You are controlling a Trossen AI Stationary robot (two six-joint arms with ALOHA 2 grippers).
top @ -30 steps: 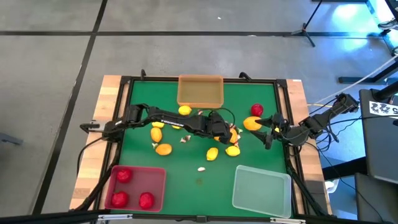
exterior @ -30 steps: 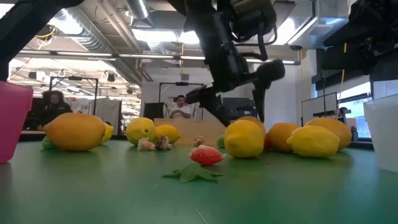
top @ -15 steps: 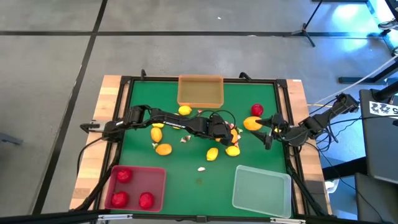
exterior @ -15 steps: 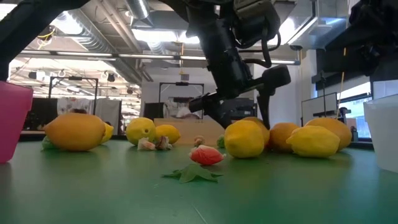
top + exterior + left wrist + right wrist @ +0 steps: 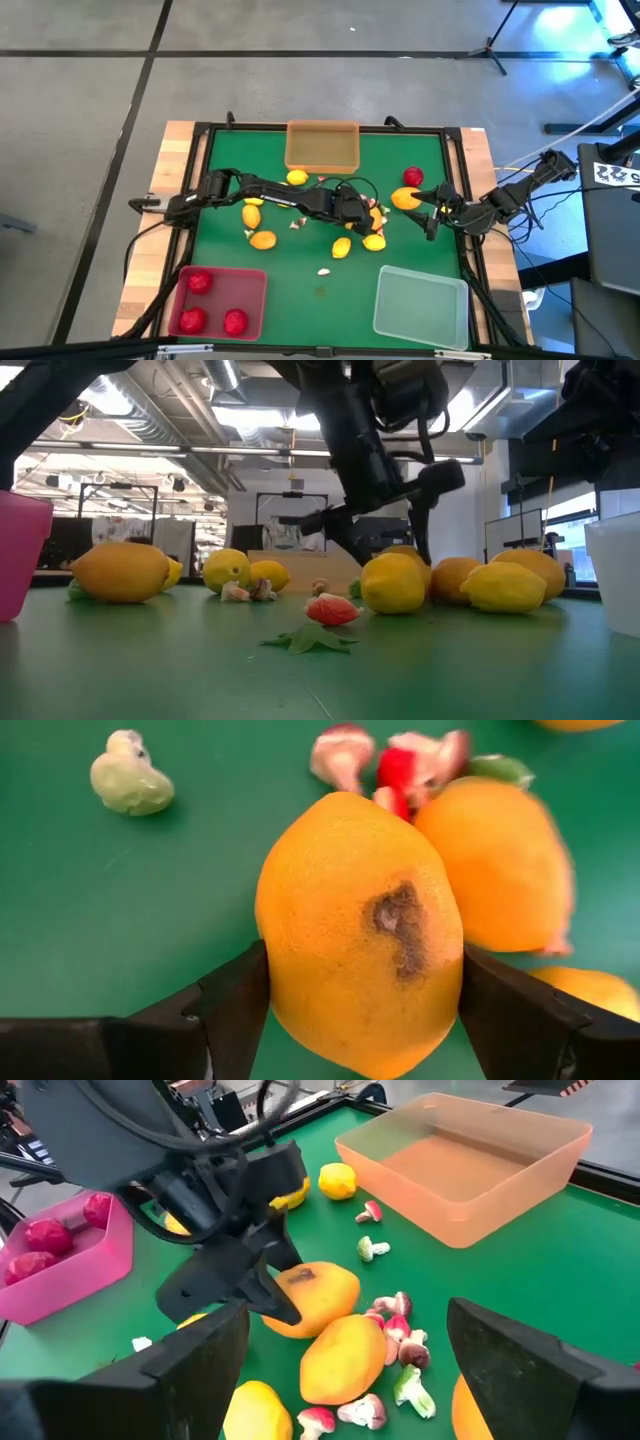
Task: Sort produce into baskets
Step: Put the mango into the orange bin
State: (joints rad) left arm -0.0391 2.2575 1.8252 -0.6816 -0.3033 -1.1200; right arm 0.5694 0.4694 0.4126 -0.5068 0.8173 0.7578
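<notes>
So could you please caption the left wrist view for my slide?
Left gripper closing around a yellow-orange fruit on the green table.

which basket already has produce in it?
The red basket at the table's near-left corner: three red fruits lie in it. The orange-tan basket and clear basket show nothing inside.

no readable text, labels, brands or numbers, black-and-white marker card (image 5: 612, 174) beside the table, pattern illegible

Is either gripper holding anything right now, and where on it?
The left gripper has its fingers against both sides of an orange lemon, across its middle, on the mat. The right gripper is open and holds nothing.
</notes>
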